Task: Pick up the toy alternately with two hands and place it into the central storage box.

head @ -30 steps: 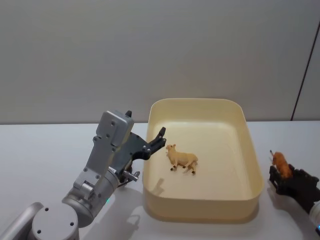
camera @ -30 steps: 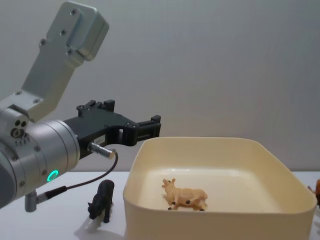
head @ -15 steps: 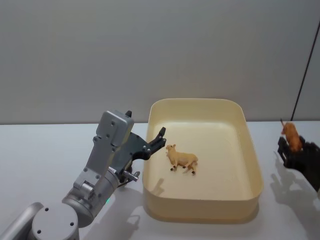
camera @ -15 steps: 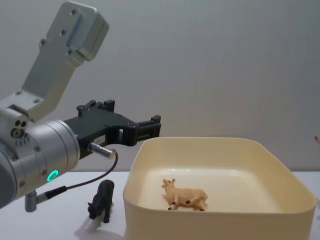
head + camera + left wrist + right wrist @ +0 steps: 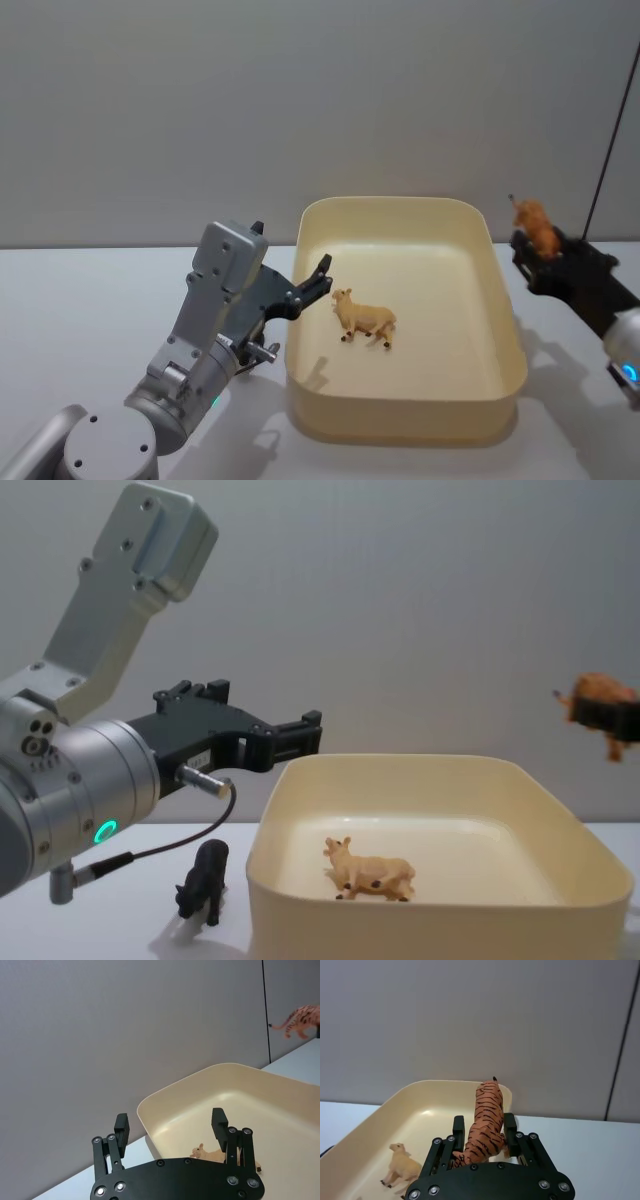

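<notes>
My right gripper (image 5: pixel 535 245) is shut on an orange striped tiger toy (image 5: pixel 486 1122), held in the air just beyond the right rim of the cream storage box (image 5: pixel 505 350). The chest view shows the tiger (image 5: pixel 598 695) well above the box's rim (image 5: pixel 430 763). A tan calf toy (image 5: pixel 363 318) lies inside the box, left of centre. My left gripper (image 5: pixel 322 277) hangs open at the box's left rim, nothing between its fingers (image 5: pixel 219 1122). A small black animal toy (image 5: pixel 203 880) stands on the table left of the box, below the left arm.
A white table (image 5: pixel 80 320) carries the box, with a plain grey wall behind. The left arm's silver body with its green ring light (image 5: pixel 104 831) bulks large at the left in the chest view. A dark vertical line (image 5: pixel 608 130) runs down the wall at far right.
The right gripper has risen from the table at the right and swung up and inward toward the box's right rim, carrying the tiger. The left arm has not moved.
</notes>
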